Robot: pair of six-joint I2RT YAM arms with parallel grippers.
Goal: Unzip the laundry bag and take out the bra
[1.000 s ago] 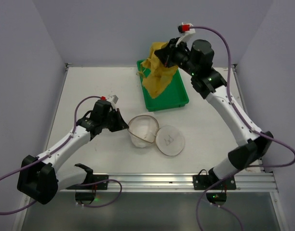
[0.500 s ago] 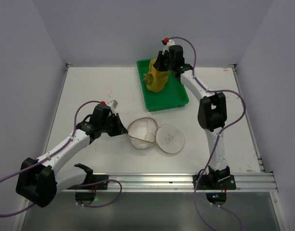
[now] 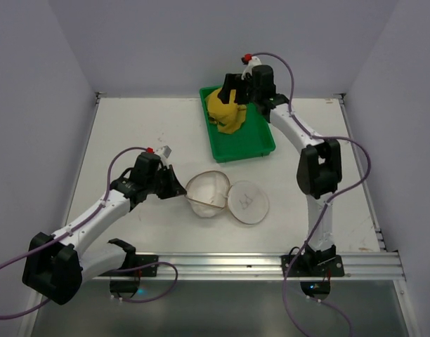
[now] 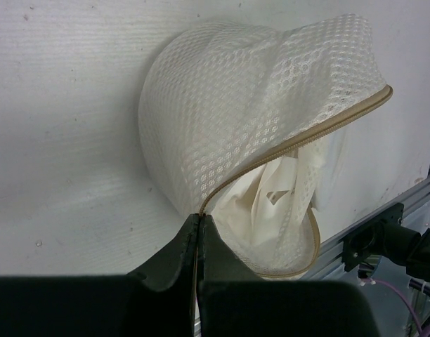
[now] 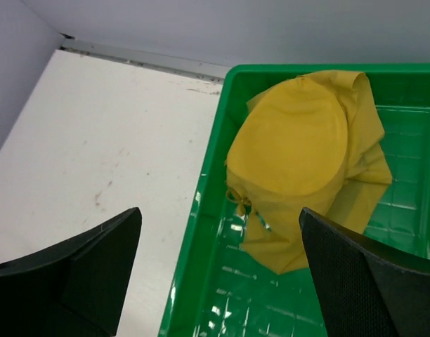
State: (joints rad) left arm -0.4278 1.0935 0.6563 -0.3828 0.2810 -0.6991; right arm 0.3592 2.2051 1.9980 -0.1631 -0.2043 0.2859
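Right wrist view: the right tool [image 5: 218, 210] gapes empty above the yellow bra [image 5: 299, 140] in the green tray [image 5: 201, 295]; the left tool [image 4: 199, 217] pinches the laundry bag [image 4: 222, 126] by its rim on the table [image 3: 131, 126]. Lift straight, avoiding snags.

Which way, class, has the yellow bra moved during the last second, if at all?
Yes. The yellow bra, earlier hanging from the right gripper above the green tray, has dropped into the tray's far end; the gripper is open above it.
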